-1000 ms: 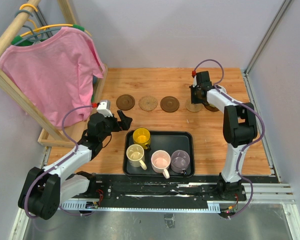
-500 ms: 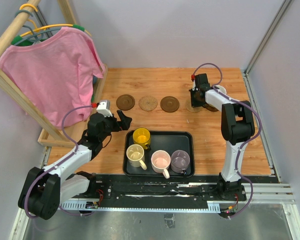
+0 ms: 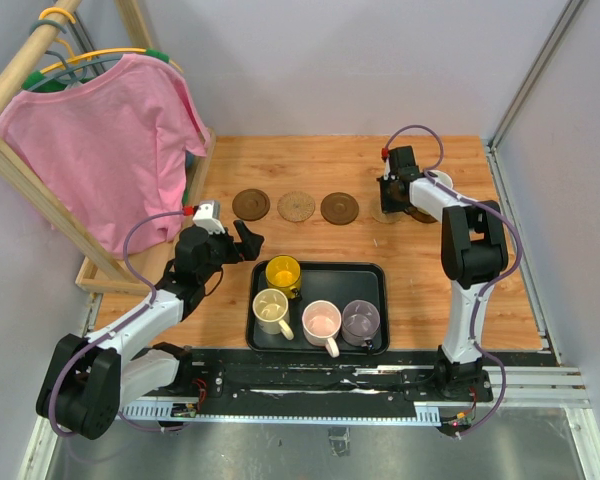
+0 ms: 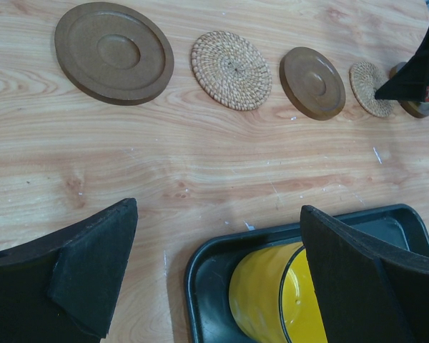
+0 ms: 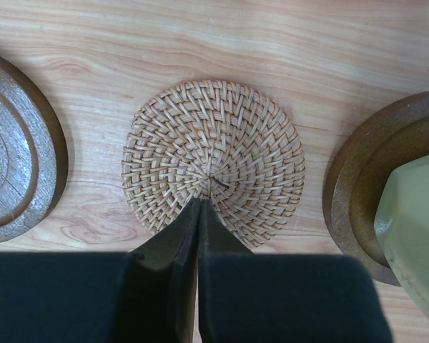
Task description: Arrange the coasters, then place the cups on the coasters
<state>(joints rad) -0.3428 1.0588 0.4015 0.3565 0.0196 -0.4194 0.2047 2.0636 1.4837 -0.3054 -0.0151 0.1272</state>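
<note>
A pink shirt (image 3: 110, 150) on a wooden rack (image 3: 15, 75) hangs off to the left of the left gripper (image 3: 245, 243), whose jaws stand wide apart with nothing between them. Just under its fingers the yellow cup (image 4: 272, 304), cut off by the frame, sits in the black tray (image 3: 345, 280). The cream cup (image 3: 271, 308), pink cup (image 3: 321, 322) and purple-grey cup (image 3: 360, 320) stand nearer the robot's base in the same tray.

Ahead of the fingers the coasters run in a row: first coaster (image 4: 114, 51) dark, second coaster (image 4: 231, 70) woven, third coaster (image 4: 312, 82) dark, fourth coaster (image 4: 368, 87) woven.

The right gripper (image 5: 199, 207) is clenched on nothing, its tips over the fourth coaster's middle; whether they touch it is unclear. Just to its right the pale green cup (image 5: 415, 221) stands on the fifth coaster (image 5: 357, 186), both cropped by the wrist view's edge.
</note>
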